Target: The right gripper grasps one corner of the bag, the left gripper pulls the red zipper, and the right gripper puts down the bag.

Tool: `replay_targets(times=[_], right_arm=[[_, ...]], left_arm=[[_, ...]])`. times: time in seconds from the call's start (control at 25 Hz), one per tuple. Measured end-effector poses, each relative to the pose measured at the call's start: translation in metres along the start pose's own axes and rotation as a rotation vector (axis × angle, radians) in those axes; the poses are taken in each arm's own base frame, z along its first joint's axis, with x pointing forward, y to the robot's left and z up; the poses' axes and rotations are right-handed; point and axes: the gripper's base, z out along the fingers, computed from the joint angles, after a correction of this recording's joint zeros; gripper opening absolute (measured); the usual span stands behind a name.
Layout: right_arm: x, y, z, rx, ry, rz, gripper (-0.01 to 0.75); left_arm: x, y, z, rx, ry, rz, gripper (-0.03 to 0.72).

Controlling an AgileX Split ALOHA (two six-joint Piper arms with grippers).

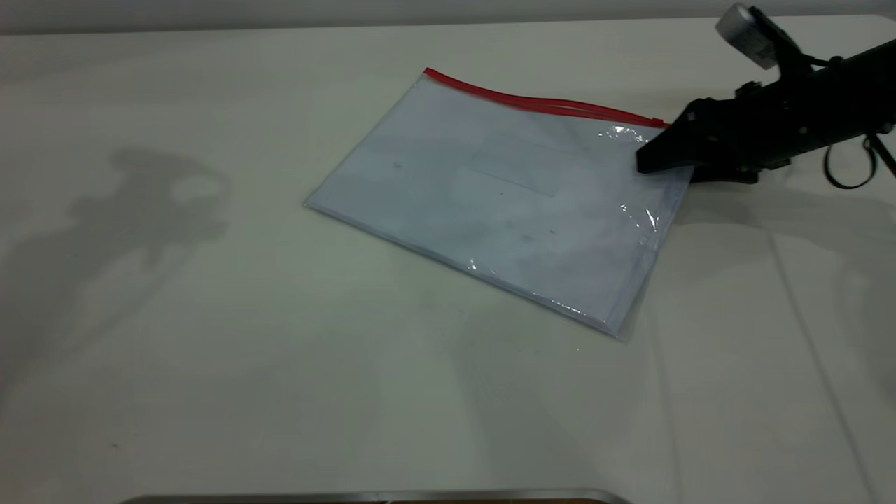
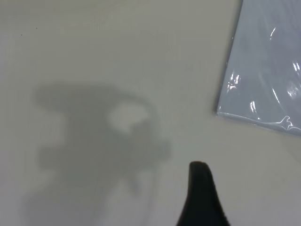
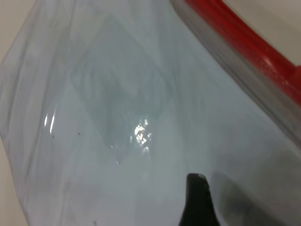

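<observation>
The bag (image 1: 504, 203) lies flat on the white table (image 1: 210, 364), with white paper inside and the red zipper (image 1: 532, 103) along its far edge. My right gripper (image 1: 642, 165) reaches in from the right, its tip over the bag's right edge just below the corner (image 1: 661, 123) where the red strip ends. In the right wrist view the gripper (image 3: 197, 186) is close above the clear plastic (image 3: 117, 117), with the red zipper (image 3: 244, 35) off to one side. My left gripper (image 2: 200, 172) is above bare table, apart from a plain corner of the bag (image 2: 268, 70).
The left arm casts a shadow (image 1: 140, 210) on the table's left part. The right arm's cable loop (image 1: 850, 168) hangs beside the arm. A metal edge (image 1: 378, 497) runs along the near side of the table.
</observation>
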Motion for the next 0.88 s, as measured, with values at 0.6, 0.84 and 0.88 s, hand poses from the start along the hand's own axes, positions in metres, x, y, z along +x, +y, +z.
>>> replay_targets(times=[0.6,0.84,0.88], right_arm=[[-0.009,0.022,0.001,-0.215,-0.120,-0.267,0.033],[-0.021,0.051,0.005,-0.383,-0.017,-0.391,0.033],[-0.023,0.058,0.007,-0.408,0.013,-0.416,0.033]], left_arm=[[0.000,-0.001,0.002,0.003,0.005,0.215,0.586],[0.005,-0.007,0.035,0.042,0.075,0.434,0.586],[0.006,-0.011,0.043,0.057,0.086,0.475,0.586]])
